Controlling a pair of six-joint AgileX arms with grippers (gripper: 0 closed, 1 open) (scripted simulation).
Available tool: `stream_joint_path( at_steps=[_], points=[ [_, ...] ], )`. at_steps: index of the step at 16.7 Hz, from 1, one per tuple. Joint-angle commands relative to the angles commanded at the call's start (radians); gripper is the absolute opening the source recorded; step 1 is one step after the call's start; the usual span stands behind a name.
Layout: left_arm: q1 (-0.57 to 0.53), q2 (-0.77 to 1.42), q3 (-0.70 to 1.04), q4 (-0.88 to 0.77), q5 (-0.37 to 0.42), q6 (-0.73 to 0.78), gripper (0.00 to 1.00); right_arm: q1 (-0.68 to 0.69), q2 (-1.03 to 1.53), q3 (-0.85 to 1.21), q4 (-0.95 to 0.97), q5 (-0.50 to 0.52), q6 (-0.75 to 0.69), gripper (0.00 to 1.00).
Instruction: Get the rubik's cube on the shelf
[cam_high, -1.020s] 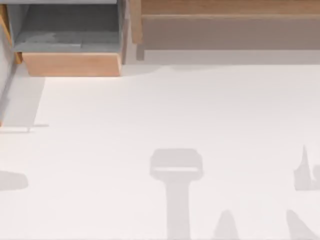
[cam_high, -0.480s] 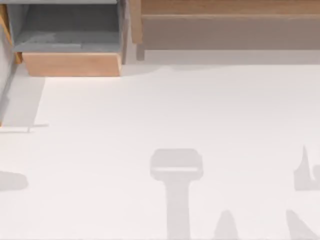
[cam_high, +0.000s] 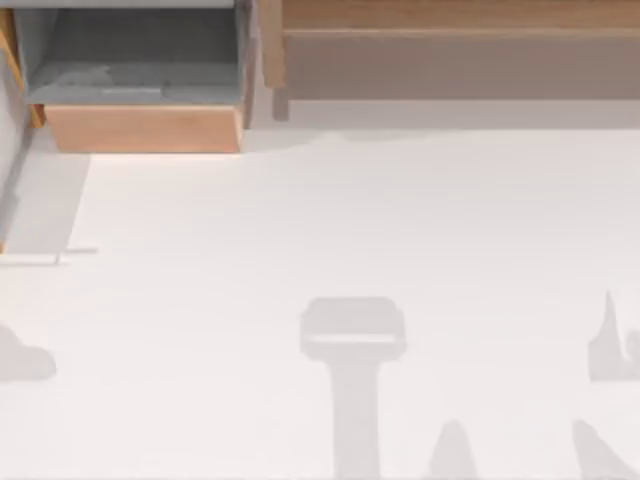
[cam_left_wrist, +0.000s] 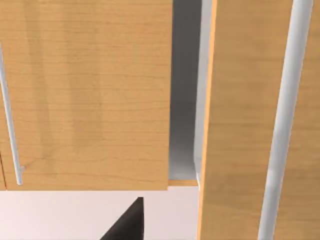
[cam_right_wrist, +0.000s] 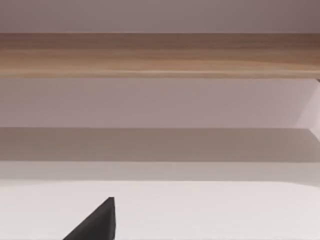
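Wooden: one shelf (cam_high: 460, 14), one open cabinet (cam_high: 140, 128); finger states I cannot tell.

Matt wood shelf (cam_high: 450, 14), smooth matt white table (cam_high: 300, 220)

So the desk (cam_high: 300, 220) is plain white with soft grey shadows on it. The shelf (cam_high: 450, 15) is light-brown wood on top, with a grey-brown panel (cam_high: 450, 65) below. The box (cam_high: 140, 128) at the back left has a warm orange-tan wooden front and a grey lining. The cabinet doors (cam_left_wrist: 85, 90) are honey-coloured wood grain with pale silver-grey handles (cam_left_wrist: 282, 120).
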Motion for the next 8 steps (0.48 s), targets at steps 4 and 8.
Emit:
stream_joint_path(
  at_steps=[4, 8],
  points=[
    [0.0, 0.0, 0.0, 0.0, 0.0, 0.0, 1.0, 0.0, 0.0, 0.0, 0.0, 0.0, 0.0, 1.0],
    [0.001, -0.001, -0.001, 0.002, 0.002, 0.001, 1.0, 0.0, 0.0, 0.0, 0.0, 0.0, 0.0, 1.0]
  ],
)
